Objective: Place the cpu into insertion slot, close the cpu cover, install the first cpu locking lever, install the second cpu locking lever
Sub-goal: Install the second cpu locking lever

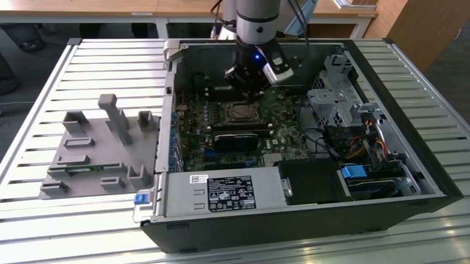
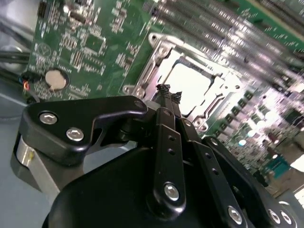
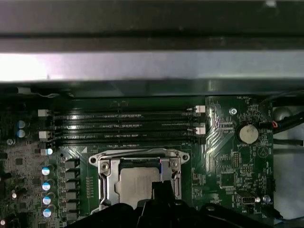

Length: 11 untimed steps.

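Observation:
The cpu (image 3: 135,183) shows its silvery top inside the insertion slot (image 1: 241,113) on the green board; in the second wrist view the cpu (image 2: 190,85) lies just beyond my fingertips. The cpu cover (image 3: 137,154), a silvery metal frame with a window, lies flat around the chip. My gripper (image 2: 168,90) hovers close over the near edge of the socket with its black fingers (image 2: 164,137) pressed together and nothing between them. In the exterior view my gripper (image 1: 246,88) hangs just behind the socket. I cannot make out how the locking levers stand.
Long black memory slots (image 3: 123,126) run beside the socket, with a coin battery (image 3: 247,134) off to one side. In the exterior view the case holds a power supply (image 1: 220,192), a drive cage (image 1: 334,104) and cables. A grey fixture (image 1: 96,148) sits on the slatted table at the exterior view's left.

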Available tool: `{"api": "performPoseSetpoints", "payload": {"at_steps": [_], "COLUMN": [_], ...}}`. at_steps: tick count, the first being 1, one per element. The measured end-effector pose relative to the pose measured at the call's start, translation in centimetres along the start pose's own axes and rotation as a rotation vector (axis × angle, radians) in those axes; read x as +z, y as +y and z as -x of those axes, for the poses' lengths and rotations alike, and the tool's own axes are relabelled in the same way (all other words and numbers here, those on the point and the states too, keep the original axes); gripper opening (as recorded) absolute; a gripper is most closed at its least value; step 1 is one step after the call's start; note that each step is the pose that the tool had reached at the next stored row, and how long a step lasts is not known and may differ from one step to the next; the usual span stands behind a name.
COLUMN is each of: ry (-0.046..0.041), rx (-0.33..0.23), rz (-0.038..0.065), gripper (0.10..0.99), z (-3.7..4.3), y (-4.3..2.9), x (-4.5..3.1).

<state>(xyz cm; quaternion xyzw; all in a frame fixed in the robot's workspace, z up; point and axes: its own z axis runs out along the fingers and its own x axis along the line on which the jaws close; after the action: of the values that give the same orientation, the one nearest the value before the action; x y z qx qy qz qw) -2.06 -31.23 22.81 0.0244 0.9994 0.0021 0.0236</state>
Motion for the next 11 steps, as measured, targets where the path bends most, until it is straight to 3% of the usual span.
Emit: {"api": "performPoseSetpoints", "payload": {"at_steps": [4,11], "ry": [0.0,0.0057], "rx": [0.0,0.0], "rz": [0.0,0.002], "gripper": [0.106,0.106], "z": [0.04,0.13], "y": [-0.84,-1.22], "x": [0.0,-1.03]}}
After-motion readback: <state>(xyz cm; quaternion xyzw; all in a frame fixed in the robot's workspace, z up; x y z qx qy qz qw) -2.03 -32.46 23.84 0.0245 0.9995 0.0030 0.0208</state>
